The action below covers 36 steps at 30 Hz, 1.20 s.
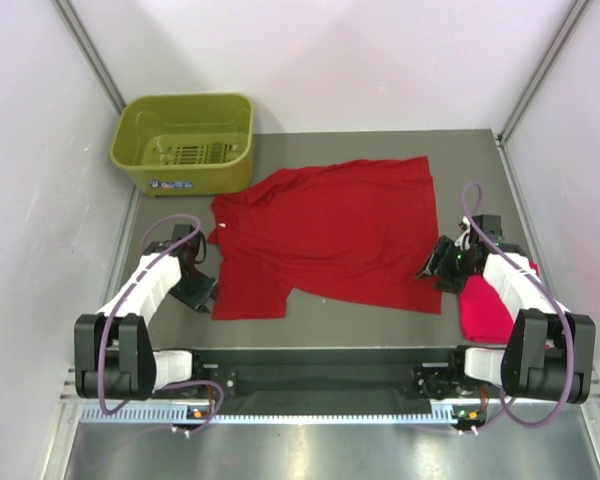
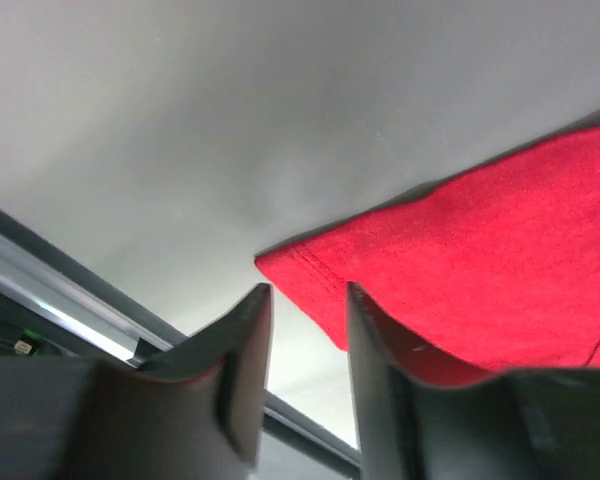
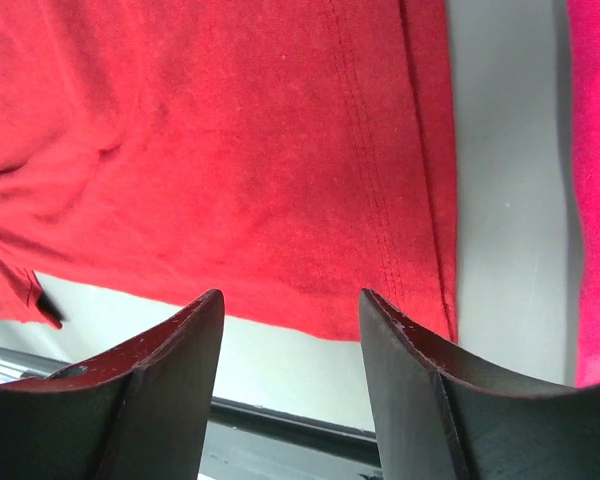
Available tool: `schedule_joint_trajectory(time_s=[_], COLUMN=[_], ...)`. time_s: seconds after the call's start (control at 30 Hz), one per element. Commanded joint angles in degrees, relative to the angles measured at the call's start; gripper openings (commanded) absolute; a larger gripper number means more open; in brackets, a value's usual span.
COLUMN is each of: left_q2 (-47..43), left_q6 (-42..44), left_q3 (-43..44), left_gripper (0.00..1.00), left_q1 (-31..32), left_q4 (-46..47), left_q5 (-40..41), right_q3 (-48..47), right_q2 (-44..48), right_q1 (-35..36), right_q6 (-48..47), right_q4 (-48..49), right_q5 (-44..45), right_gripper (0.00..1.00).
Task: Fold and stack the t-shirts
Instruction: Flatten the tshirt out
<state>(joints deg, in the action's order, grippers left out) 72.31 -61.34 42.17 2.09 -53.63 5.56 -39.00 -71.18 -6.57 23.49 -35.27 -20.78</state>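
Table: you have a grey table walled in white, and both arms reach out from its near edge.
Deep red shirt: it lies spread flat across the middle of the table, a little rumpled along its far-left edge, with one flap reaching toward the near-left.
Basket: the olive-green basket sits at the far-left corner, just beyond the shirt.
Pink shirt: it is folded flat at the near-right, partly under your right arm and apart from the red one.
Right gripper: it is low over the red shirt's near-right corner, between the two shirts. The fingers are partly open with nothing between them.
Left gripper: it sits low just left of the red shirt's near-left flap. The fingers are slightly parted, with the red shirt's edge and bare table showing in the gap.
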Motion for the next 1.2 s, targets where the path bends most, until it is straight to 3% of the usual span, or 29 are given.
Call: schedule_joint_trajectory(time_s=[0.0, 0.27, 0.5, 0.77, 0.8, 0.87, 1.03, 1.17], left_q2=[1.2, 0.7, 4.8, 5.7, 5.6, 5.9, 8.2, 10.2], left_q6=[-0.4, -1.1, -1.3, 0.2, 0.4, 1.4, 6.3, 11.6], left_q3=[-0.7, -3.6, -6.5, -6.2, -6.0, -5.4, -0.4, 3.6], left_gripper=[0.43, 0.46, 0.44, 0.18, 0.08, 0.00, 0.00, 0.00], left_q1=[-0.2, -0.2, -0.2, -0.9, -1.0, -1.0, -0.9, -0.9], left_q4=[1.7, 1.1, 6.7, 8.7, 8.9, 9.2, 9.7, 10.0], left_q5=[-1.9, -2.2, -2.4, -1.6, -1.8, -2.7, -4.9, -5.2], right_q3=[-0.4, 0.1, 1.4, 5.2, 5.8, 6.8, 7.2, 8.0], right_q2=[2.8, 3.3, 3.2, 4.6, 5.0, 5.4, 7.0, 6.7], right_q1=[-0.1, -0.2, -0.3, -1.8, -2.4, -3.6, -7.8, -12.7], right_q6=[-1.2, -1.8, -0.4, 9.0, 10.9, 12.1, 13.3, 11.2], right_q4=[-0.2, 0.0, 0.3, -1.4, -1.6, -2.2, -4.2, -6.9], right_q5=[-1.3, -0.8, -0.7, 2.0, 2.3, 3.3, 6.5, 6.4], right_gripper=[0.57, 0.57, 0.57, 0.57, 0.57, 0.57, 0.54, 0.40])
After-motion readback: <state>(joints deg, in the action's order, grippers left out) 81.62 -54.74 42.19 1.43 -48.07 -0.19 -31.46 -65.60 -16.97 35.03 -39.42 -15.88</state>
